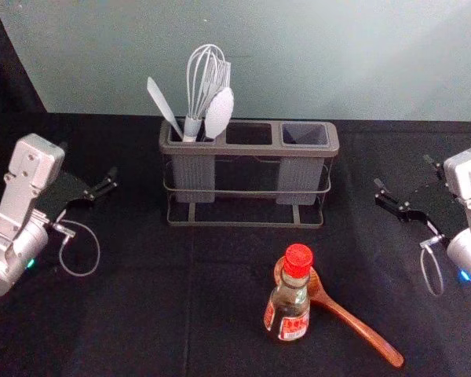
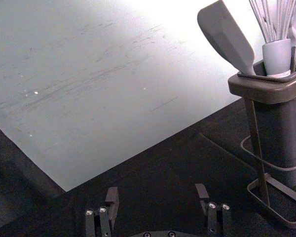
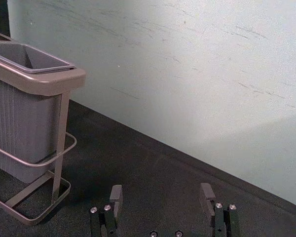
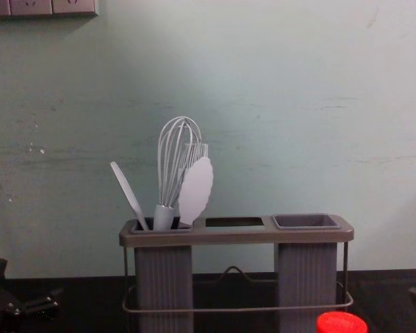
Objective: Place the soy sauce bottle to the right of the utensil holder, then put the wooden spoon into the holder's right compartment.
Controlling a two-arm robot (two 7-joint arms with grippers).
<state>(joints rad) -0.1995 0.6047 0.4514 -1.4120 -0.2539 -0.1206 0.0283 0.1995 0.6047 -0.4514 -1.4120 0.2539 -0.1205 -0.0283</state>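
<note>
Red-capped soy sauce bottle [image 1: 289,302] stands upright in front of the utensil holder [image 1: 259,149], with its cap [image 4: 342,323] low in the chest view. Behind and beside it lies the wooden spoon [image 1: 353,320], bowl near the bottle and handle pointing front right. The holder's right compartment [image 1: 304,134] has nothing in it. My left gripper [image 1: 90,192] is left of the holder, open; its fingers stand apart in the left wrist view [image 2: 159,197]. On the holder's right, my right gripper [image 1: 404,206] is also open and holds nothing, as the right wrist view [image 3: 161,200] shows.
The holder's left compartment [image 1: 194,177] carries a whisk [image 1: 206,78], a spatula [image 1: 164,107] and other pale utensils. A wall [image 1: 298,55] rises behind the black-covered table [image 1: 141,314]. Wall sockets [image 4: 31,7] are at the upper left of the chest view.
</note>
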